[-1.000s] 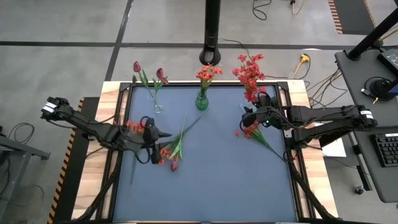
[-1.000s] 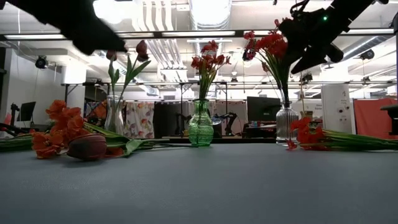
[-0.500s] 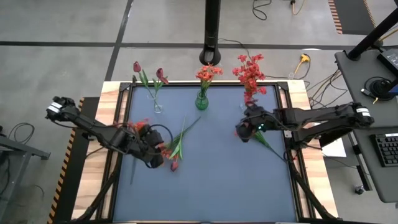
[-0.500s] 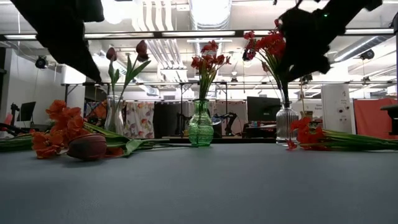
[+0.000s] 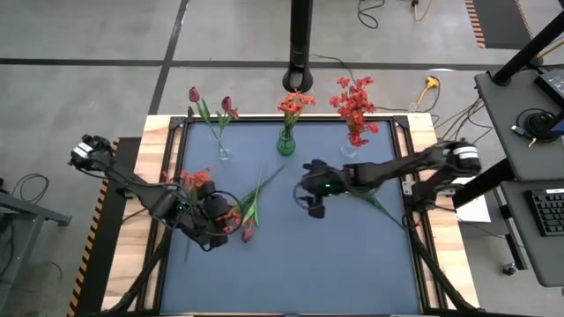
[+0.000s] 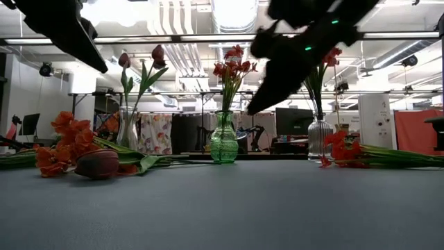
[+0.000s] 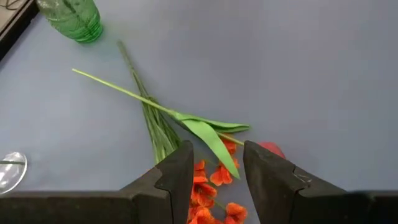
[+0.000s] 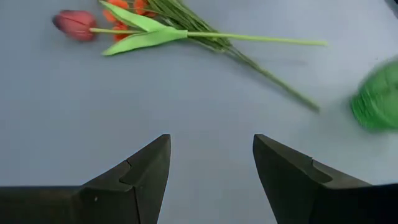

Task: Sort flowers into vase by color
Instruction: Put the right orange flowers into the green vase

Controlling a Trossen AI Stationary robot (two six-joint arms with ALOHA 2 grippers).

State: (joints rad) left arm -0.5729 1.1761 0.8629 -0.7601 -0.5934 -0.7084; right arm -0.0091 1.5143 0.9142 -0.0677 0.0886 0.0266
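Loose flowers lie on the blue mat: an orange bunch (image 5: pixel 198 180) with long green stems (image 5: pixel 260 187) and a maroon tulip bud (image 5: pixel 248 233) at the left, and a red sprig (image 6: pixel 345 153) at the right. My left gripper (image 5: pixel 225 222) hovers open over the orange bunch (image 7: pixel 208 186), which shows between its fingers with a tulip leaf (image 7: pixel 208 134). My right gripper (image 5: pixel 310 207) hangs open above the middle of the mat, pointing at the tulip (image 8: pixel 74 23) and the stems (image 8: pixel 249 46). Neither gripper holds anything.
Three vases stand along the far edge. A clear one (image 5: pixel 223 151) holds maroon tulips, a green one (image 5: pixel 285 143) orange blooms, and another clear one (image 5: pixel 350 145) red blooms. The near half of the mat (image 5: pixel 300 273) is bare. A dark pole (image 5: pixel 301 44) rises behind the table.
My right gripper has swung from beside the red-flower vase toward the table's left, out over the middle of the mat. It has sunk and rolled level as it went. My left gripper has tipped downward and crept toward the near edge over the orange bunch. The flowers have not moved.
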